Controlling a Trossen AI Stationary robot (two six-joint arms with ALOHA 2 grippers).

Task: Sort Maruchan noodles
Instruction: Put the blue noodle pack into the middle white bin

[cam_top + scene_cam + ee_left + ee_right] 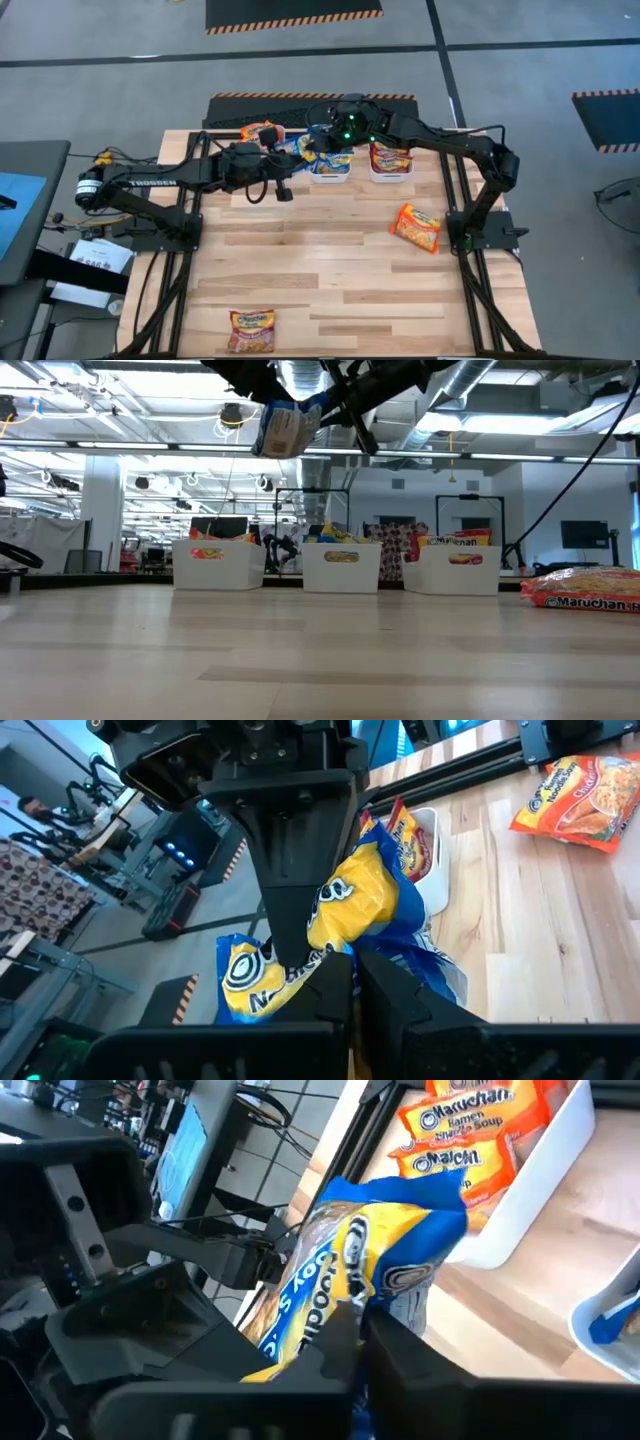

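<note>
Handing off: blue-and-yellow Maruchan packet [365, 1275] is pinched by both claws at once, in the air above the far row of bins.
Left gripper [345, 970]: fingers clamped tight on the packet's lower edge; arm reaches in from the table's left side.
Right gripper [360, 1330]: fingers closed down on the same packet; arm comes in from the right, wrist over the middle bin [330, 172].
Packet position: low view shows it hanging high, well clear of the tabletop, between the left bin [218, 565] and the middle bin.
Bins: three white bins in a row at the far edge; left bin holds orange Maruchan packets [470, 1130], middle one shows blue-and-yellow wrappers, right bin [390, 165] has red-and-orange packs.
Loose packets: orange packet [417, 227] on the table near the right arm's base; another packet [251, 331] near the front edge, well apart from the bins.
Step (judged): arm-to-arm transfer mid-sort, both holding, neither has let go yet.
Next move (judged): one claw must open so the other carries the packet alone; then lower it into the bin with matching blue-and-yellow wrappers, likely the middle one.
Risk (judged): glossy wrapper could slip or tear if both pull at once.
Remaining: at least two packets unsorted.
</note>
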